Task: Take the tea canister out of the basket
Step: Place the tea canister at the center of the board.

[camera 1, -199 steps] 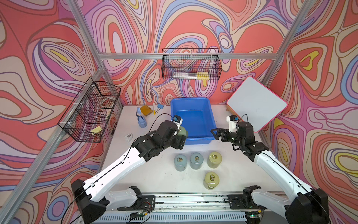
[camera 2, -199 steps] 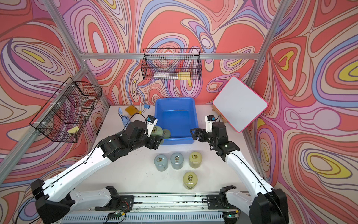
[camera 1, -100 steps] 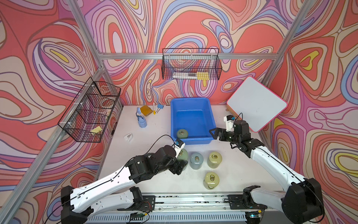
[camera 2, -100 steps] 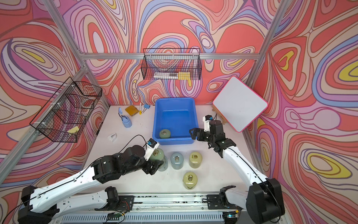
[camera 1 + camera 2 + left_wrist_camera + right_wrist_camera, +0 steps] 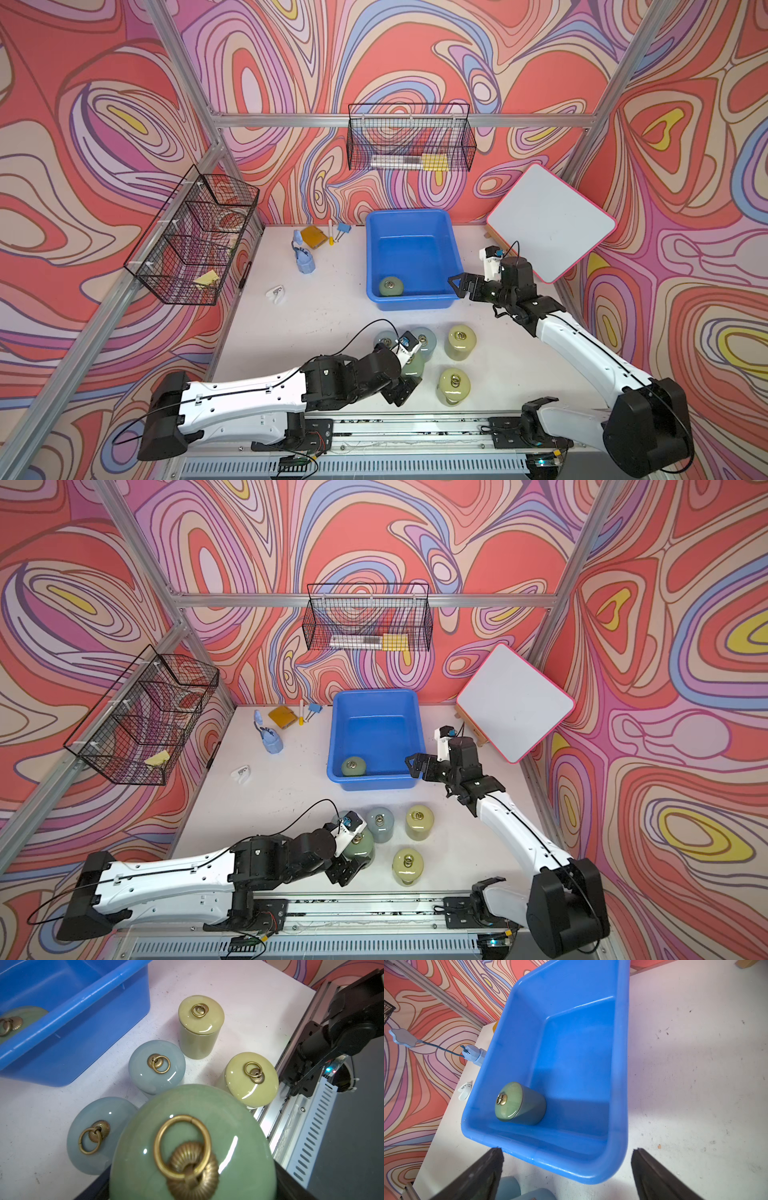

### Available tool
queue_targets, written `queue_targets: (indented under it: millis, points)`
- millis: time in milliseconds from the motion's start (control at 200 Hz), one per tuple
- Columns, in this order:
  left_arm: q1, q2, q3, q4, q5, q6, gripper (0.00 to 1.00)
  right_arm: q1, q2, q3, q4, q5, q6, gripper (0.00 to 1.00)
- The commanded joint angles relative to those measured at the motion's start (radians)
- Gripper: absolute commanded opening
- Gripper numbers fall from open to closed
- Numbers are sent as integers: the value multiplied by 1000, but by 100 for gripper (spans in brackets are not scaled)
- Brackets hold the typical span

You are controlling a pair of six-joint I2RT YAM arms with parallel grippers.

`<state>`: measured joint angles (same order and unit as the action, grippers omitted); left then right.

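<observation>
My left gripper [image 5: 409, 376] [image 5: 193, 1183] is shut on a green tea canister [image 5: 414, 365] [image 5: 359, 845] [image 5: 187, 1126], upright and low at the table's front, just in front of two blue-grey canisters [image 5: 424, 337] [image 5: 156, 1066]. I cannot tell whether it touches the table. A second green tea canister [image 5: 390, 286] [image 5: 353, 766] [image 5: 520, 1103] stands in the near left corner of the blue basket [image 5: 409, 216] [image 5: 374, 694] [image 5: 616, 1076]. My right gripper [image 5: 458, 286] [image 5: 415, 764] [image 5: 566, 1152] hangs open at the basket's near right corner, holding nothing.
Two yellow-green canisters [image 5: 460, 340] [image 5: 454, 384] stand right of the held one. A whiteboard [image 5: 548, 220] leans at the back right. Wire baskets [image 5: 409, 141] [image 5: 195, 241] hang on the walls. Small blue [image 5: 304, 264], yellow [image 5: 313, 237] and white [image 5: 276, 293] items lie left of the basket.
My left arm has carried the green canister from the basket's near left corner down to the table's front, beside the blue-grey canisters. The right gripper has shifted only slightly by the basket.
</observation>
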<state>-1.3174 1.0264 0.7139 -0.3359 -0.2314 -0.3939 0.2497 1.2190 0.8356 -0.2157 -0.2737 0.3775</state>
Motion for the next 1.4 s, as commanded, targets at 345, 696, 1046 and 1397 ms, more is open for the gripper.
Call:
queue_targets:
  millis: [345,696,1046,1397]
  points:
    - [-48,104,-117,318,-36,-43,37,-3,-9,14,16,14,-18,98]
    - [-57,166,-187,427,-32,-52,37,-3,-6,16,14,14,-16,98]
    - [-64,225,-226,469,-23,-51,47,-4,-5,17,13,16,-17,98]
    - [-78,240,-207,414,-50,-76,90,-3,-6,22,7,18,-17,98]
